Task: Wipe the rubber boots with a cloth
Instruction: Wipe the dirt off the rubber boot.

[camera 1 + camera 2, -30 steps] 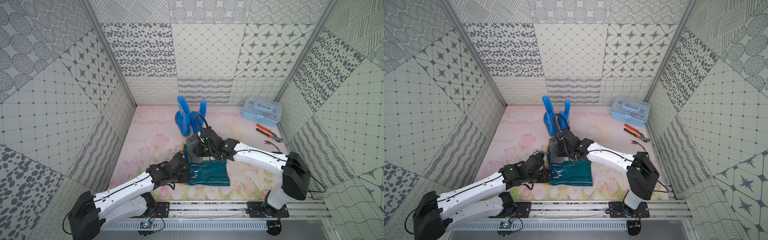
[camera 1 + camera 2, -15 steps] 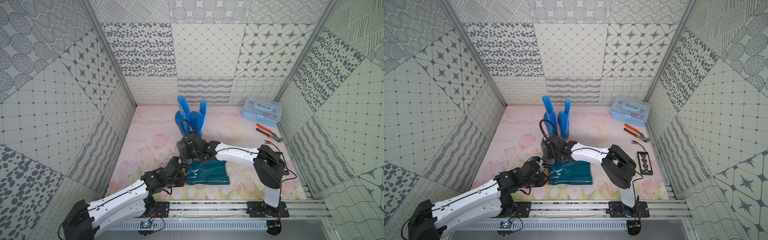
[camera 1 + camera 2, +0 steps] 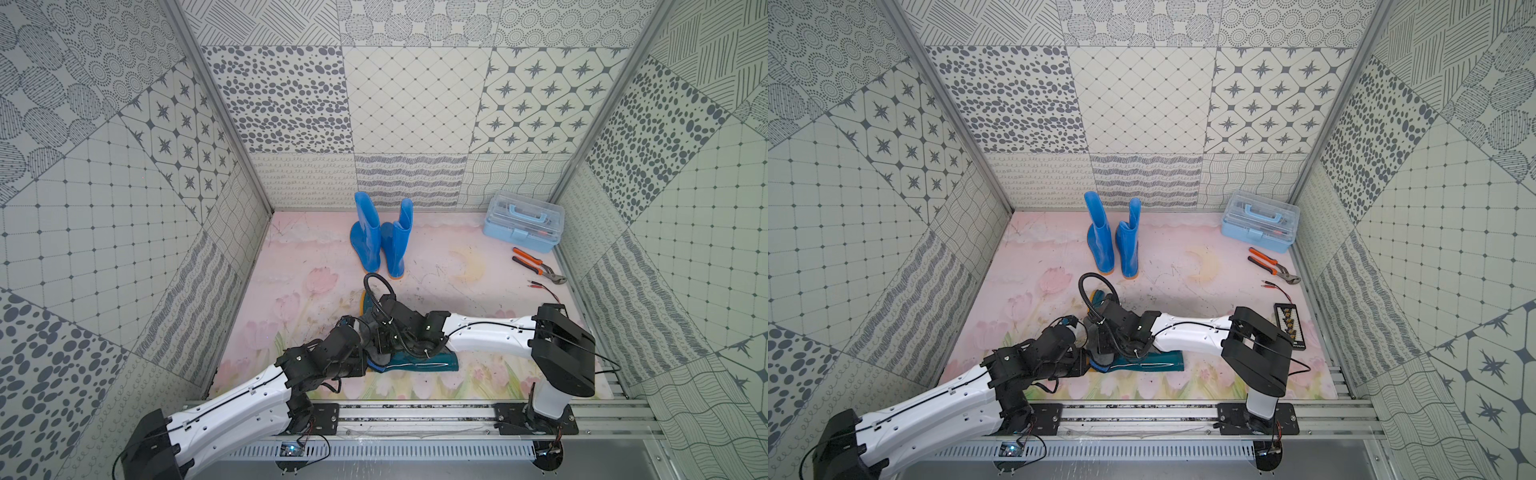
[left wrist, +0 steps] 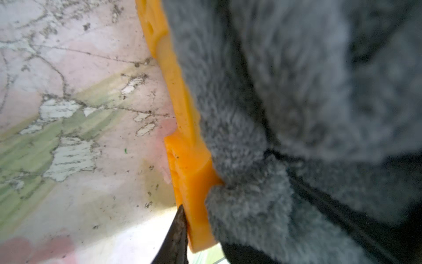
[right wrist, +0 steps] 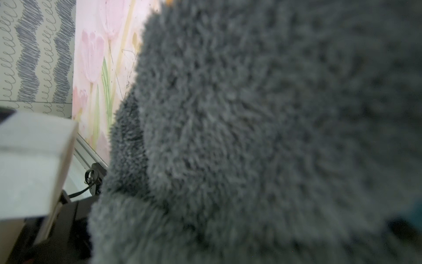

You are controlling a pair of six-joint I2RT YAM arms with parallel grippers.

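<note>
A dark teal rubber boot (image 3: pixel 419 361) (image 3: pixel 1154 362) lies on its side near the front rail. The grey cloth (image 3: pixel 379 356) (image 3: pixel 1100 358) is bunched over its foot end. My right gripper (image 3: pixel 384 343) (image 3: pixel 1104 343) presses down there, shut on the cloth (image 5: pixel 251 114), which fills the right wrist view and hides the fingers. My left gripper (image 3: pixel 361 345) (image 4: pixel 203 230) is closed on the heel of the boot's orange sole (image 4: pixel 182 109), with cloth (image 4: pixel 296 91) against it. Two blue rubber boots (image 3: pixel 368 237) (image 3: pixel 397 245) stand upright at the back.
A light blue toolbox (image 3: pixel 523 223) sits in the back right corner. In front of it lie orange-handled pliers (image 3: pixel 536 266) and red-tipped leads (image 3: pixel 544 286). A black strip (image 3: pixel 1289 326) lies by the right wall. Patterned walls enclose three sides, and a metal rail (image 3: pixel 415 415) runs along the front.
My right gripper has dragged the cloth leftward and nearer, over the teal boot's foot end. My left gripper has closed on the boot's heel.
</note>
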